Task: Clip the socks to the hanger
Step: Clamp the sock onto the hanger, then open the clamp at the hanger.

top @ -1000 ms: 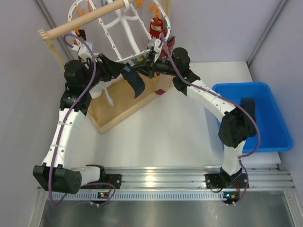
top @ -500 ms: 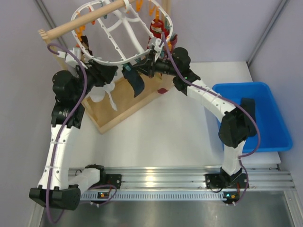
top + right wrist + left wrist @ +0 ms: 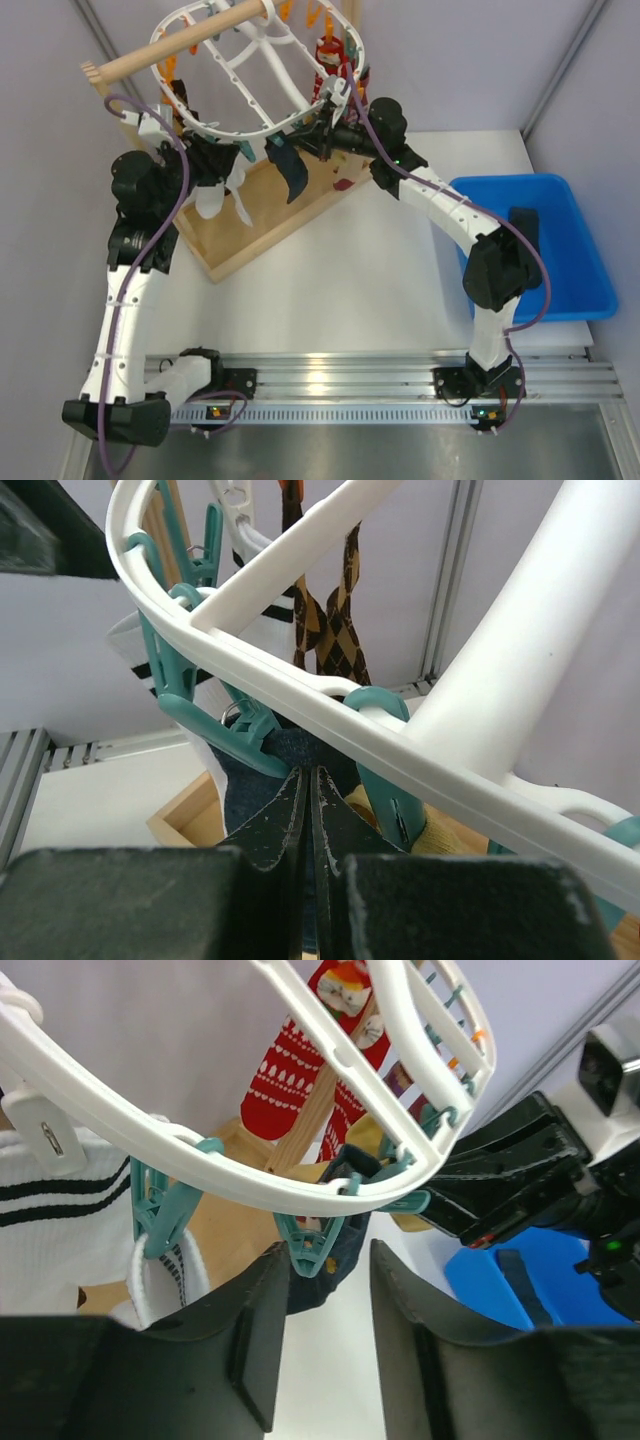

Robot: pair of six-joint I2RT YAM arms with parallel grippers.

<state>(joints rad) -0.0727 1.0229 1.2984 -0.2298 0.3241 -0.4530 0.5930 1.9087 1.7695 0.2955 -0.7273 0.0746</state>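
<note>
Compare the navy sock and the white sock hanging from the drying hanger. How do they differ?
Colour: the navy sock is plain dark blue; the white sock has black stripes.
Contact: the right gripper is shut on the navy sock's top; the white sock hangs free beside the open left gripper.
Shared: both dangle limp under teal clips on the hanger rim.

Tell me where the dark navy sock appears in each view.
Top external: dark navy sock hangs below the hanger rim, upper centre.
Left wrist: sock at centre, behind a teal clip.
Right wrist: sock at centre, under the rim.
Shared landmark: the white hanger rim.
</note>
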